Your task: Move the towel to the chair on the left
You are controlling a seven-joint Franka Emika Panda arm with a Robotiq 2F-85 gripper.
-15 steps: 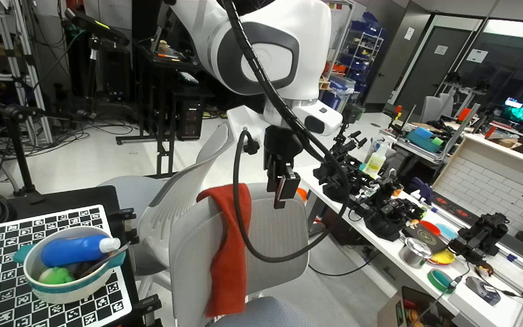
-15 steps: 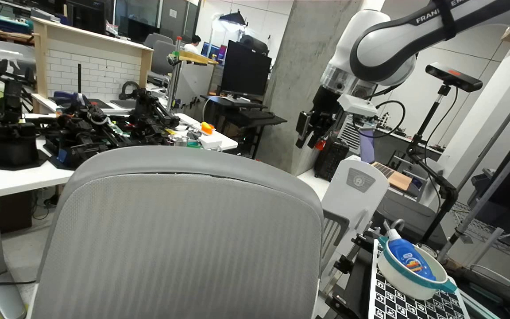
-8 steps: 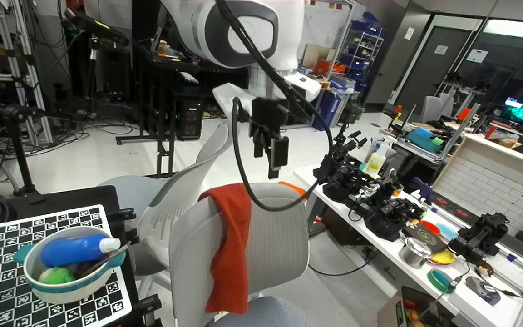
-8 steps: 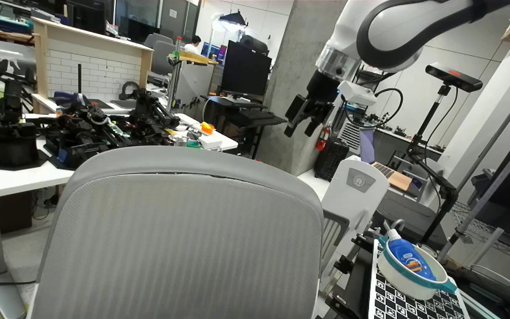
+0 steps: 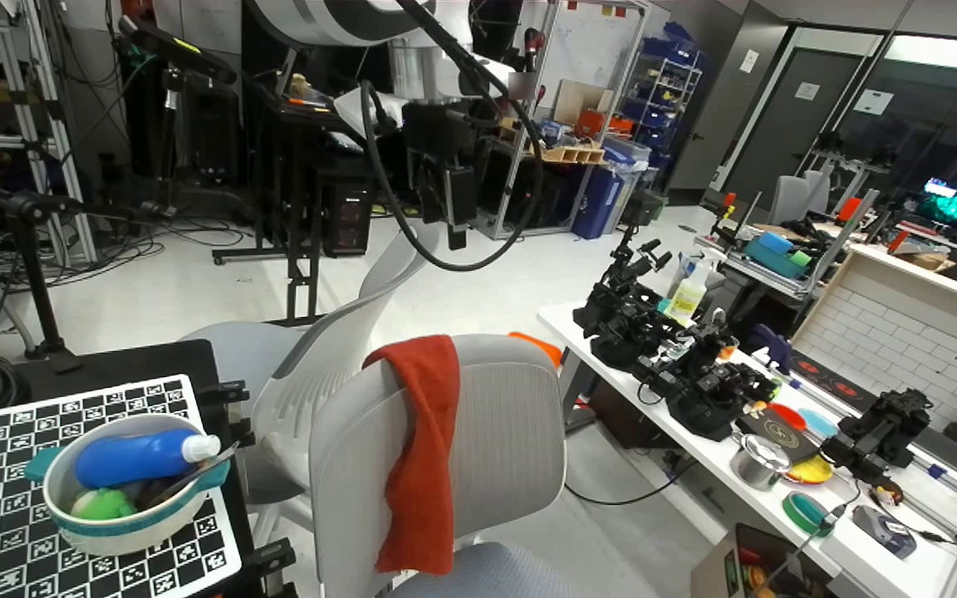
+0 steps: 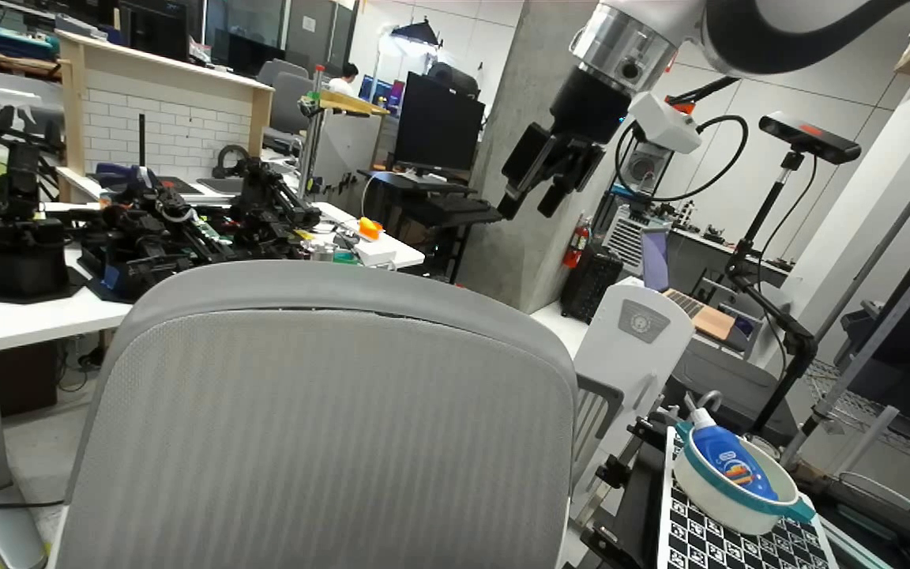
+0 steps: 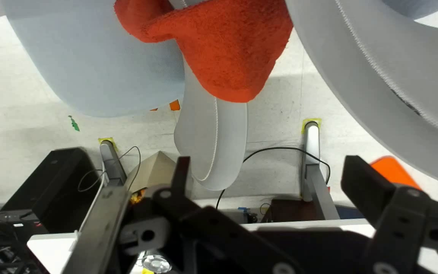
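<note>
The red-orange towel [image 5: 424, 465] hangs over the top of a grey chair's back [image 5: 507, 440] in an exterior view. The wrist view shows the towel [image 7: 238, 49] at the top, over that chair's back [image 7: 213, 140]. A further grey chair [image 5: 329, 357] stands to its left. In an exterior view, a grey chair back [image 6: 344, 427] fills the foreground, and the towel does not show there. My gripper [image 5: 443, 214] is in the air above the chairs, apart from the towel. It is open and empty; its spread fingers show in the wrist view [image 7: 268, 171] and in an exterior view [image 6: 530, 207].
A white table [image 5: 678, 432] with several small black robot arms runs along one side. A black cart with a checkered board [image 5: 13, 498] bears a bowl [image 5: 113, 531] holding a blue bottle [image 5: 134, 458]. A camera stand [image 6: 771, 197] stands near the cart.
My gripper has risen and moved away from the towel's chair, leftward in the exterior view that shows the towel. The towel has stayed draped over the chair back.
</note>
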